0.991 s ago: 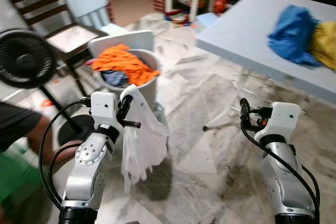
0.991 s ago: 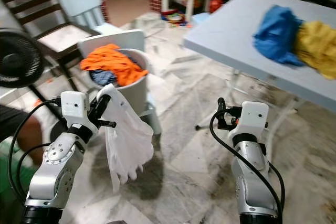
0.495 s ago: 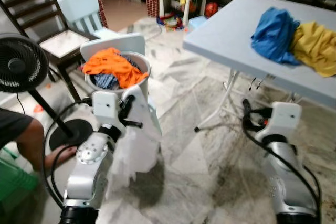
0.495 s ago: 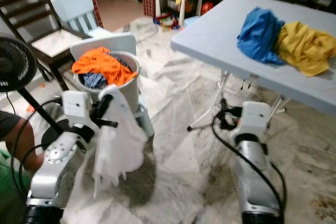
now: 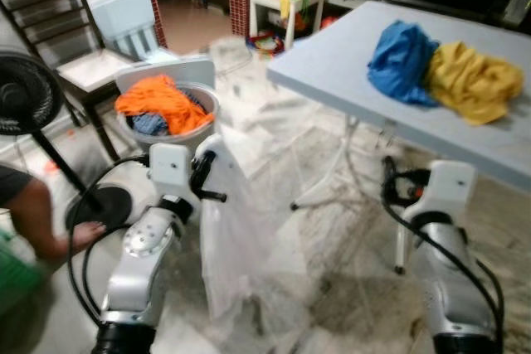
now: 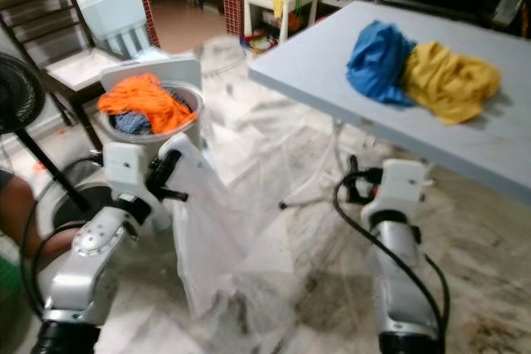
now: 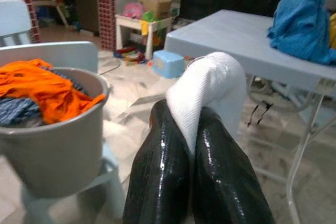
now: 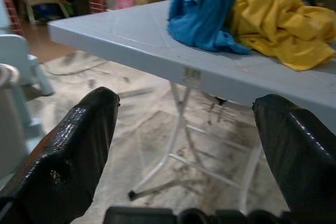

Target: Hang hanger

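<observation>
My left gripper [image 5: 205,173] is held up at chest height, shut on a white garment [image 5: 245,242] that hangs from it and looks blurred and spread out. In the left wrist view the white cloth [image 7: 210,82] is bunched between the two black fingers [image 7: 163,171], which are pressed together. My right gripper [image 5: 388,181] is raised on the right with nothing in it. In its wrist view its fingers [image 8: 79,145] stand wide apart, facing the grey table [image 8: 131,35]. I can make out no hanger.
A grey folding table [image 5: 332,60] at the right carries a blue cloth [image 5: 400,51] and a yellow cloth [image 5: 470,80]. A grey bucket [image 5: 178,126] of orange and blue clothes stands on the left, beside a black fan [image 5: 25,97], chairs and a person's leg [image 5: 37,217].
The camera has swung so the table sits nearer and more central. The white garment has flared out to the right from my left gripper, which still holds it.
</observation>
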`<state>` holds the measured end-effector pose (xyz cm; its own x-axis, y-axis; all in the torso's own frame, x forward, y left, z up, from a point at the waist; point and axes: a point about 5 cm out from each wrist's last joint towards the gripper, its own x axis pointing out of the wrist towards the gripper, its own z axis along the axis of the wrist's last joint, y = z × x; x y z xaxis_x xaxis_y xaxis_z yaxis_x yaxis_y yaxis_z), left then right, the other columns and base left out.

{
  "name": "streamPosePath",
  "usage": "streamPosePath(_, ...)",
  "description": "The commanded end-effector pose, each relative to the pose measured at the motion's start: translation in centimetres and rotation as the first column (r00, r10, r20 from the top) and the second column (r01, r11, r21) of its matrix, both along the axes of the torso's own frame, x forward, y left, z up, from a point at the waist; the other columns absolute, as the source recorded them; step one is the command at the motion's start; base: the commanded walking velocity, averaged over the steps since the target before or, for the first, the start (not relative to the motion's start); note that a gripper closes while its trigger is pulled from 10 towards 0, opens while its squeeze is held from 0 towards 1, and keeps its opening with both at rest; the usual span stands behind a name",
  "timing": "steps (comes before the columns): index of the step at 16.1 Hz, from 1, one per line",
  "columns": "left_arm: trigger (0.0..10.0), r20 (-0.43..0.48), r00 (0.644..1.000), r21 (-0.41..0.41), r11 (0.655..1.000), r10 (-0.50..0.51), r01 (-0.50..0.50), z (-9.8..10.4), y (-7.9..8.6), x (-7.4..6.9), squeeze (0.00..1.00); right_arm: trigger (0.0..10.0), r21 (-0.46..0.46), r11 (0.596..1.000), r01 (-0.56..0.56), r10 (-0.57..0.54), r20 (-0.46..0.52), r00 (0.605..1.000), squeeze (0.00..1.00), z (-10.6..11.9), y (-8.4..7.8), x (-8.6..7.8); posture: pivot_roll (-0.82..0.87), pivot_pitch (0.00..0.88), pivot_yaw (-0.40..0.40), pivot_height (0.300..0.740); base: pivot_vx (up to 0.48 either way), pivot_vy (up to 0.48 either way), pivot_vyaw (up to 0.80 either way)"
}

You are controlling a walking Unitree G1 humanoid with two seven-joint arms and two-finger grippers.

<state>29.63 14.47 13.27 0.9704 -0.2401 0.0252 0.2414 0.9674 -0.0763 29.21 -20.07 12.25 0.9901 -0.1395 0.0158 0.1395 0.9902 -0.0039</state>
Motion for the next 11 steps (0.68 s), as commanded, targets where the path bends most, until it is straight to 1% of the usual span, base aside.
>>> streamPosePath(1, 10.0, 0.030, 0.999, -0.009, 1.000, 0.022, -0.022, 0.71, 0.11, 0.21, 0.00, 10.0, -0.007, 1.000, 0.006, -0.006, 0.006, 1.000, 0.00, 0.10, -0.28, -0.06, -0.04, 0.042, 0.014, 0.740, 0.000, 0.000, 0.00)
streamPosePath(2, 10.0, 0.029, 0.999, -0.006, 0.999, 0.038, -0.038, 0.70, 0.07, 0.26, 0.00, 10.0, -0.010, 1.000, 0.008, -0.008, 0.003, 1.000, 0.00, 0.06, -0.33, -0.08, -0.04, 0.043, 0.013, 0.740, 0.000, 0.000, 0.00)
streamPosePath(3, 10.0, -0.021, 0.999, -0.009, 0.999, 0.035, -0.035, 0.15, -0.23, 0.34, 0.00, 10.0, -0.012, 1.000, 0.011, -0.011, 0.002, 1.000, 0.00, 0.04, -0.38, -0.11, -0.04, 0.046, 0.011, 0.740, 0.000, 0.000, 0.00)
streamPosePath(4, 10.0, -0.046, 0.998, -0.014, 0.999, 0.038, -0.038, -0.18, -0.45, 0.38, 0.00, 10.0, -0.012, 1.000, 0.011, -0.011, 0.001, 1.000, 0.00, 0.02, -0.37, -0.12, -0.04, 0.046, 0.011, 0.740, 0.000, 0.000, 0.00)
streamPosePath(5, 10.0, -0.034, 0.999, -0.014, 0.999, 0.028, -0.029, -0.06, -0.57, 0.28, 0.00, 10.0, -0.012, 1.000, 0.009, -0.009, 0.001, 1.000, 0.00, 0.01, -0.29, -0.16, -0.04, 0.051, 0.011, 0.740, 0.000, 0.000, 0.00)
streamPosePath(7, 10.0, -0.021, 0.999, -0.042, 0.999, 0.032, -0.033, 0.22, -0.53, 0.25, 0.00, 10.0, -0.011, 1.000, 0.006, -0.006, -0.001, 1.000, 0.00, -0.03, -0.21, -0.24, -0.04, 0.060, 0.010, 0.740, 0.000, 0.000, 0.00)
streamPosePath(9, 10.0, -0.019, 0.999, -0.046, 0.998, 0.038, -0.038, 0.36, -0.40, 0.36, 0.00, 10.0, -0.009, 1.000, 0.004, -0.004, -0.007, 1.000, 0.00, -0.16, -0.19, -0.26, -0.04, 0.061, 0.010, 0.740, 0.000, 0.000, 0.00)
streamPosePath(11, 10.0, -0.022, 0.999, -0.059, 0.997, 0.040, -0.041, 0.43, -0.35, 0.44, 0.00, 10.0, -0.010, 1.000, 0.003, -0.003, -0.008, 1.000, 0.00, -0.14, -0.08, -0.27, -0.04, 0.069, 0.012, 0.740, 0.000, 0.000, -0.72)
